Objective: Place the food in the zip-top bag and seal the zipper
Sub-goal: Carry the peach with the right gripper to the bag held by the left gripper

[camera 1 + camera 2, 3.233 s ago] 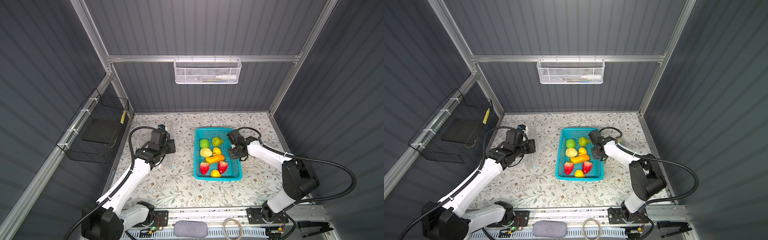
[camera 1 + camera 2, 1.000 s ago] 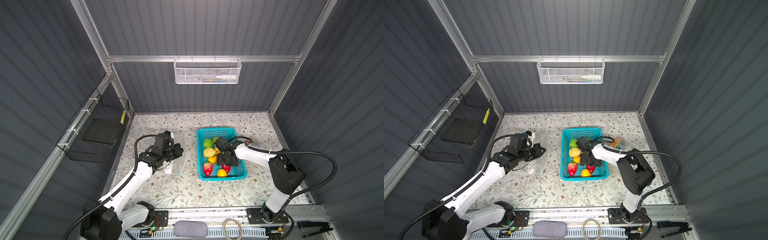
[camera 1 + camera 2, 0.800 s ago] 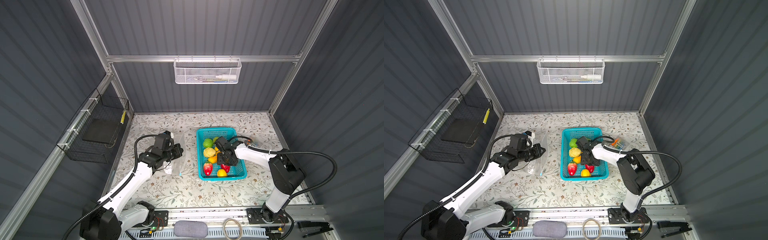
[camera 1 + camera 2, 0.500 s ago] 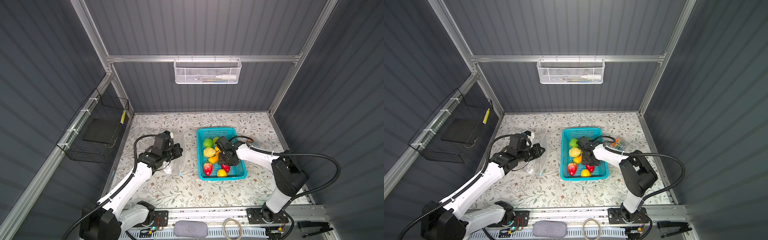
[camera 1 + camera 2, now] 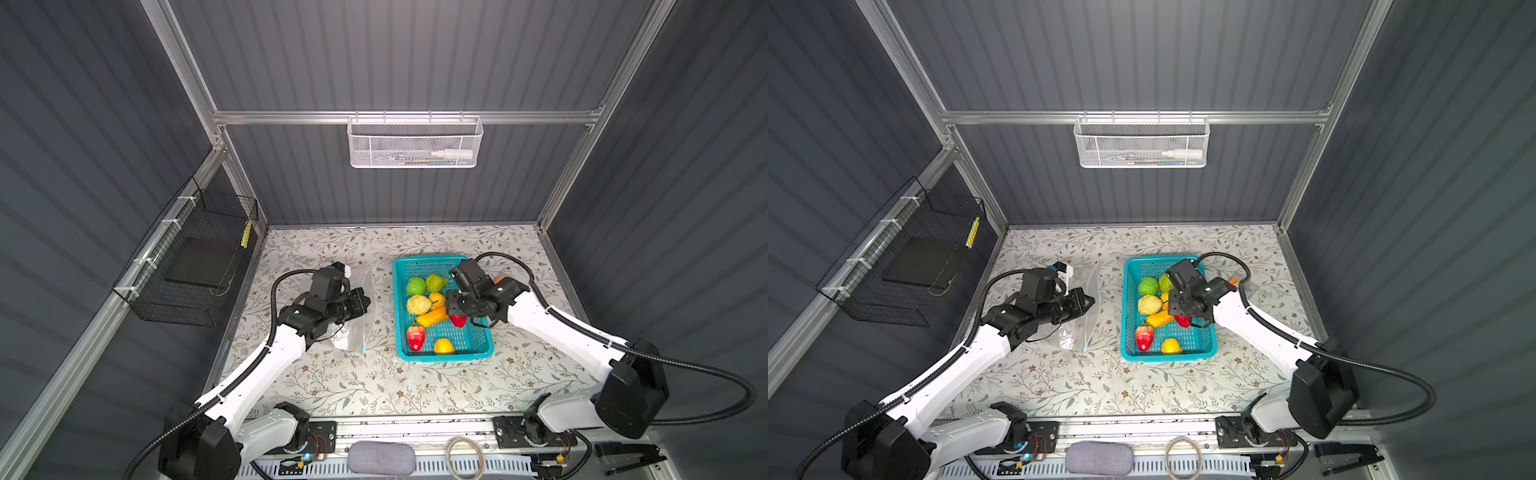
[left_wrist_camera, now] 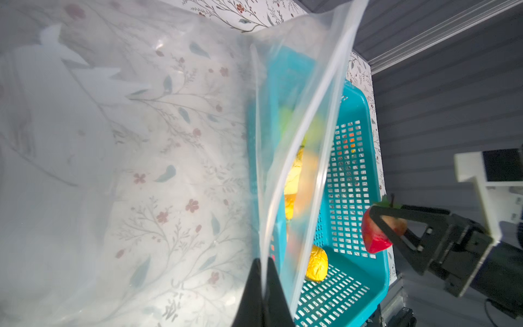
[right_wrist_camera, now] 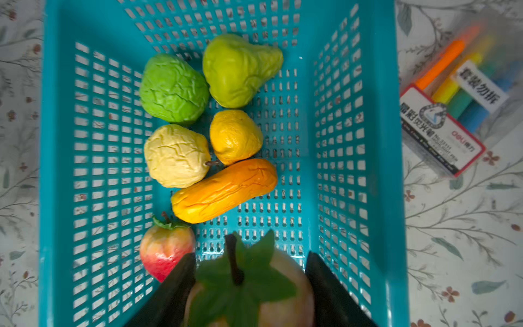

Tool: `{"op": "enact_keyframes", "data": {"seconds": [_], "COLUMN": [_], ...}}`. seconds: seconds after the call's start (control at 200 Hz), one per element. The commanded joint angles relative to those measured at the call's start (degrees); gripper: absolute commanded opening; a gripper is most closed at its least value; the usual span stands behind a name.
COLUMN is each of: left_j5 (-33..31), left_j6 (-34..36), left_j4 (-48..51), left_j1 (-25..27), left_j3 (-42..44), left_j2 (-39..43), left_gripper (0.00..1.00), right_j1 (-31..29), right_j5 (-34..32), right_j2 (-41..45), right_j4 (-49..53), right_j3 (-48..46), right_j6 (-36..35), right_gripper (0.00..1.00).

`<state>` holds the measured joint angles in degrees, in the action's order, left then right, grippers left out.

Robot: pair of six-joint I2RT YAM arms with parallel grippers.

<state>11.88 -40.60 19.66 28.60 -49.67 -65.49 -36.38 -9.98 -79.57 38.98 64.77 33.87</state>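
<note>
The right tool (image 7: 249, 271) was by the right side of the basket (image 5: 399, 266). It has gone in, closed on a red strawberry (image 7: 254, 294) and picked it up. The left tool (image 6: 261, 271) has come nearer and to the right, lifting the zip-top bag (image 6: 169, 141) by its edge.

Bare table (image 5: 386, 332) separates zip-top bag (image 5: 358, 332) from teal basket (image 5: 397, 316); only the basket's wall intervenes.

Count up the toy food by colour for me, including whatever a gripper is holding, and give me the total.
Green pieces: 2
Yellow pieces: 3
Orange piece: 1
Red pieces: 2, one of them held in the right gripper
Total: 8
</note>
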Motion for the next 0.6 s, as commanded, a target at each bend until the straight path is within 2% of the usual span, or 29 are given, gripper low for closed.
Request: {"op": "enact_keyframes", "data": {"seconds": [0.0, 0.26, 0.415, 0.445, 0.595], "left_j5": [1.85, 3.88, 4.31, 4.37, 4.60], "left_j6": [-1.25, -3.25, -3.76, -3.89, -4.82], "left_j4": [-1.65, -4.38, -4.82, -5.03, -6.75], "left_j1": [1.51, 3.04, 3.63, 3.73, 4.26], "left_j3": [-2.01, -2.93, -2.86, -2.70, -1.75], "left_j2": [-1.36, -2.48, -2.95, -2.97, -3.37], "left_gripper": [0.00, 0.00, 0.00, 0.00, 0.00], "right_j1": [0.12, -2.42, -5.25, -5.64, -6.37], "right_j5": [4.45, 23.39, 28.65, 31.62, 35.81], "right_j2": [1.58, 5.48, 3.46, 2.96, -0.10], "right_j4": [-0.23, -16.28, -25.53, -27.04, -32.21], "right_j3": [1.87, 1.35, 3.50, 3.83, 5.08], "right_j6": [-2.51, -0.59, 1.36, 1.72, 3.50], "right_gripper": [0.48, 0.48, 0.48, 0.48, 0.47]}}
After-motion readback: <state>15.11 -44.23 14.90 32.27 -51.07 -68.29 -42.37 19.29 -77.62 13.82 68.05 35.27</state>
